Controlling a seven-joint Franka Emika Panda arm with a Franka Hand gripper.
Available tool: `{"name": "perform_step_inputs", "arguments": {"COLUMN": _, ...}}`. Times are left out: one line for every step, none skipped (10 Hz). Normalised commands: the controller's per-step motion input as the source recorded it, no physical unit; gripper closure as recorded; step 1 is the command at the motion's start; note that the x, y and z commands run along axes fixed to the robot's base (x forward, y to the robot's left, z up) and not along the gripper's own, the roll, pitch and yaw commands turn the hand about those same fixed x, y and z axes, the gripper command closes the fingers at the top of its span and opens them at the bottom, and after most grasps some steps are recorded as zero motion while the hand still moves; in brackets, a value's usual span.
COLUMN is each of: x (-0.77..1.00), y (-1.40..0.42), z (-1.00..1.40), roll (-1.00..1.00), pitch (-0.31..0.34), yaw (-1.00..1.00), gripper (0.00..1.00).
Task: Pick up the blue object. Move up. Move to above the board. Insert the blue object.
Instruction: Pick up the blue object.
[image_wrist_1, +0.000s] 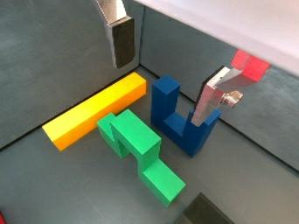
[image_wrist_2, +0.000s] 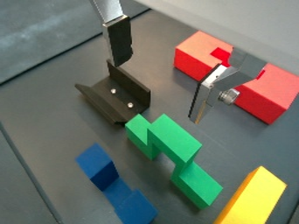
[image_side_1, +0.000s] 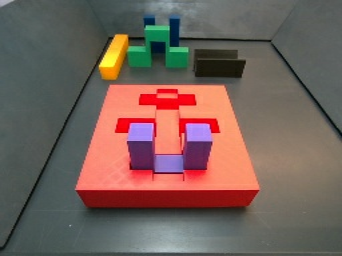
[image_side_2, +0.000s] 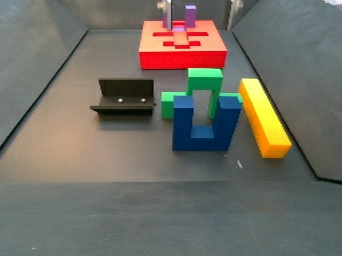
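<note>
The blue object (image_wrist_1: 169, 103) is a dark blue U-shaped block standing on the floor with its two prongs up, beside the green stepped block (image_wrist_1: 138, 140). It shows in both side views (image_side_1: 162, 26) (image_side_2: 207, 128) and in a wrist view (image_wrist_2: 114, 179). My gripper (image_wrist_1: 166, 72) is open and empty, well above the floor, with the blue object below it near one finger (image_wrist_1: 214, 98). The board (image_side_1: 167, 186) is a large red slab with cut-outs, apart from the blue object. It also shows in a wrist view (image_wrist_2: 198, 54) and a side view (image_side_2: 183, 56).
A purple U-shaped block (image_side_1: 163, 145) sits in a recess of the board. A yellow bar (image_wrist_1: 96, 108) lies next to the green block. The fixture (image_wrist_2: 114, 94) stands on the floor to one side of the green and blue blocks. Dark walls enclose the floor.
</note>
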Motion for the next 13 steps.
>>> {"name": "perform_step_inputs", "arguments": {"x": 0.39, "y": 0.43, "z": -0.29, "roll": 0.00, "pitch": 0.000, "yaw": 0.00, "gripper": 0.00}}
{"name": "perform_step_inputs", "arguments": {"x": 0.40, "y": 0.59, "z": -0.39, "roll": 0.00, "pitch": 0.000, "yaw": -0.05, "gripper": 0.00}}
{"name": "perform_step_inputs", "arguments": {"x": 0.26, "y": 0.63, "z": -0.47, "roll": 0.00, "pitch": -0.026, "yaw": -0.07, "gripper": 0.00}}
{"name": "perform_step_inputs", "arguments": {"x": 0.28, "y": 0.56, "z": -0.42, "roll": 0.00, "pitch": -0.019, "yaw": -0.09, "gripper": 0.00}}
{"name": "perform_step_inputs", "arguments": {"x": 0.29, "y": 0.48, "z": -0.35, "roll": 0.01, "pitch": 0.000, "yaw": -0.09, "gripper": 0.00}}
{"name": "perform_step_inputs", "arguments": {"x": 0.26, "y": 0.34, "z": -0.29, "roll": 0.00, "pitch": 0.000, "yaw": -0.11, "gripper": 0.00}}
{"name": "perform_step_inputs", "arguments": {"x": 0.29, "y": 0.31, "z": -0.28, "roll": 0.00, "pitch": -0.003, "yaw": -0.10, "gripper": 0.00}}
{"name": "perform_step_inputs", "arguments": {"x": 0.23, "y": 0.29, "z": -0.25, "roll": -0.09, "pitch": -0.040, "yaw": -0.03, "gripper": 0.00}}
{"name": "perform_step_inputs", "arguments": {"x": 0.19, "y": 0.18, "z": -0.20, "roll": -0.12, "pitch": -0.043, "yaw": -0.01, "gripper": 0.00}}
{"name": "perform_step_inputs", "arguments": {"x": 0.10, "y": 0.16, "z": -0.22, "roll": -0.12, "pitch": -0.050, "yaw": -0.05, "gripper": 0.00}}
{"name": "perform_step_inputs", "arguments": {"x": 0.03, "y": 0.05, "z": -0.20, "roll": -0.16, "pitch": -0.099, "yaw": -0.03, "gripper": 0.00}}
{"name": "perform_step_inputs", "arguments": {"x": 0.03, "y": 0.02, "z": -0.23, "roll": -0.21, "pitch": -0.154, "yaw": 0.00, "gripper": 0.00}}
{"name": "perform_step_inputs", "arguments": {"x": 0.07, "y": 0.00, "z": -0.25, "roll": -0.21, "pitch": -0.156, "yaw": 0.00, "gripper": 0.00}}
